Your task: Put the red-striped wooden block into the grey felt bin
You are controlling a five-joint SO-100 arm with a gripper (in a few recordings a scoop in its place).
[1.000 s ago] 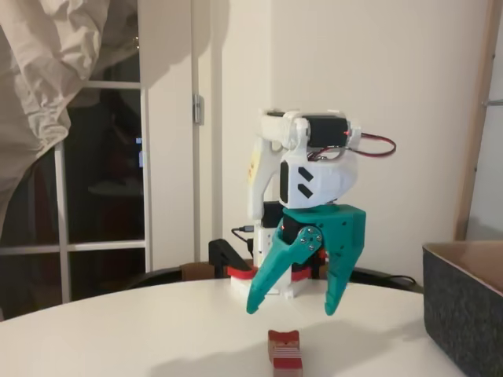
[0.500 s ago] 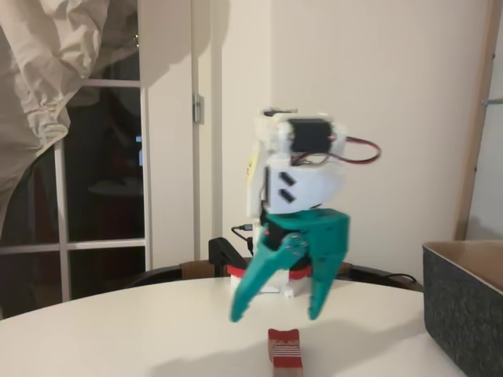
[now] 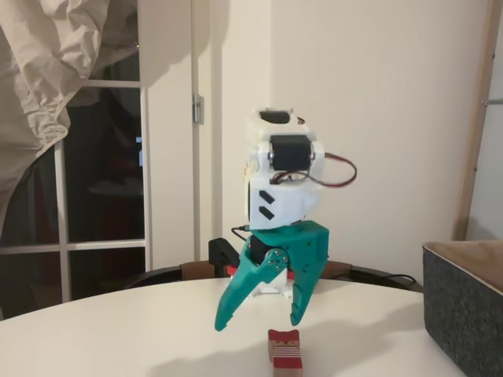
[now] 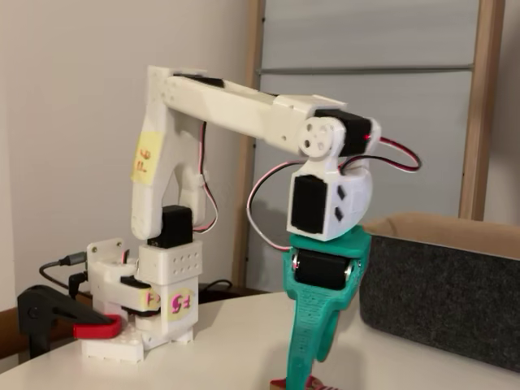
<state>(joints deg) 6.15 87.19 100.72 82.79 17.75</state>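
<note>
Worktop: carrying everything.
Grey felt bin: sitting well apart at right.
Pincer: hanging apart above the block; descending off-centre risks toppling it.
Red-striped wooden block: standing free on the worktop.

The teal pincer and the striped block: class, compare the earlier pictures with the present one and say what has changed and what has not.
The pincer has swung leftward in a fixed view and dropped lower, turning at the wrist so its open fingers now straddle a span just above and left of the red-striped wooden block. Nothing was grasped or released. The block, the grey felt bin and the table stayed put.
</note>
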